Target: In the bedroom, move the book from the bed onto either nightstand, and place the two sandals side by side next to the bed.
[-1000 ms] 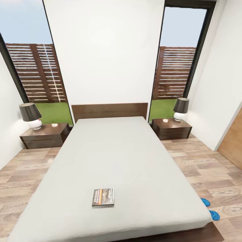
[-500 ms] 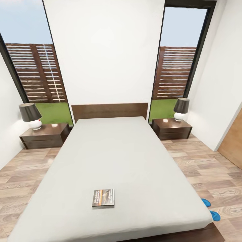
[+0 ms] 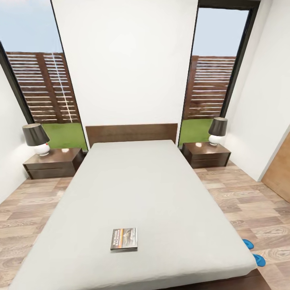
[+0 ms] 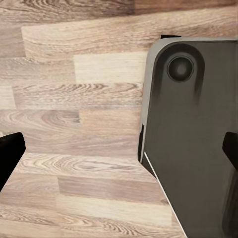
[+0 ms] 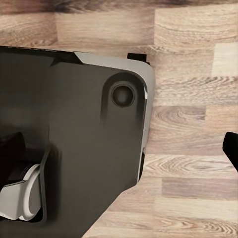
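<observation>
In the head view the book (image 3: 124, 239), a small dark paperback with an orange band, lies flat on the near part of the bed (image 3: 137, 185). A dark nightstand (image 3: 52, 163) stands left of the headboard and another nightstand (image 3: 206, 155) stands right of it. Two blue sandals (image 3: 247, 243) (image 3: 259, 259) lie on the floor by the bed's near right corner, partly hidden by the mattress. My left gripper (image 4: 119, 153) is open over the wood floor in the left wrist view. In the right wrist view my right gripper (image 5: 121, 148) is open too. Both hold nothing.
Each nightstand carries a lamp (image 3: 35, 138) (image 3: 217, 131). Tall windows flank the white wall behind the headboard (image 3: 132, 133). A brown wood panel (image 3: 280, 173) stands at the far right. Wood floor runs along both sides of the bed. My dark base (image 4: 198, 139) (image 5: 74, 139) lies under the grippers.
The whole head view has shifted a little, so the book and sandals sit slightly lower in the picture. Nothing in the room has moved.
</observation>
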Tool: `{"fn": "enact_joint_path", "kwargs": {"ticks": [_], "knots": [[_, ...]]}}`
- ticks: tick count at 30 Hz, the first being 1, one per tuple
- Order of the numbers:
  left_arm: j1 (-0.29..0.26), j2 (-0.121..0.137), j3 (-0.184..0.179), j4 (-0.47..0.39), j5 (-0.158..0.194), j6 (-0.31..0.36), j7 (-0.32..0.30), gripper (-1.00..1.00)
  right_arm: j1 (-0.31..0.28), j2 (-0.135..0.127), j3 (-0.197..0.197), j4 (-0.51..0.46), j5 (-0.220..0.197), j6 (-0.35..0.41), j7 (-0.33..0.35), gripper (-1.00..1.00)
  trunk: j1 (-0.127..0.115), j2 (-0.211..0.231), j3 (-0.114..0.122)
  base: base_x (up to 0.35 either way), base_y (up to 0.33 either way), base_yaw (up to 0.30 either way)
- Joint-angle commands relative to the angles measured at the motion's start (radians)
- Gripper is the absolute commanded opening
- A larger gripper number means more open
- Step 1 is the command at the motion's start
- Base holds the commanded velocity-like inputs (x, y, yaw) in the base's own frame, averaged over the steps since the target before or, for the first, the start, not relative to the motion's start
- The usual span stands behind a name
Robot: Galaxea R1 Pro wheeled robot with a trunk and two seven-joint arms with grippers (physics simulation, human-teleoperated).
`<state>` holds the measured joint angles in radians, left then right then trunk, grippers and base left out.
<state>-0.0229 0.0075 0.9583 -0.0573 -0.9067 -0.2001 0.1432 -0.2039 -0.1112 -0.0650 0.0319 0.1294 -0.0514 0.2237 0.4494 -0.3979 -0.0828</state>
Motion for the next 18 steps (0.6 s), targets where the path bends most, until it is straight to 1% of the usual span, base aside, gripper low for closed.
{"fn": "enact_joint_path", "kwargs": {"ticks": [1,11,18], "knots": [[-0.001,0.0,0.007,0.002,-0.011,-0.004,0.006,1.0,-0.002,-0.001,-0.007,0.003,0.01,-0.005,0.002,1.0,0.001,-0.002,-0.002,0.008,0.003,0.0],[-0.001,-0.001,0.007,0.002,-0.011,-0.004,0.004,1.0,-0.002,-0.001,-0.007,0.003,0.01,-0.005,0.002,1.0,0.001,-0.002,-0.002,0.012,0.002,0.0],[-0.001,-0.001,0.007,0.002,-0.011,-0.004,0.003,1.0,-0.002,-0.001,-0.007,0.003,0.01,-0.005,0.002,1.0,0.001,-0.002,-0.002,0.118,0.036,0.0]]}}
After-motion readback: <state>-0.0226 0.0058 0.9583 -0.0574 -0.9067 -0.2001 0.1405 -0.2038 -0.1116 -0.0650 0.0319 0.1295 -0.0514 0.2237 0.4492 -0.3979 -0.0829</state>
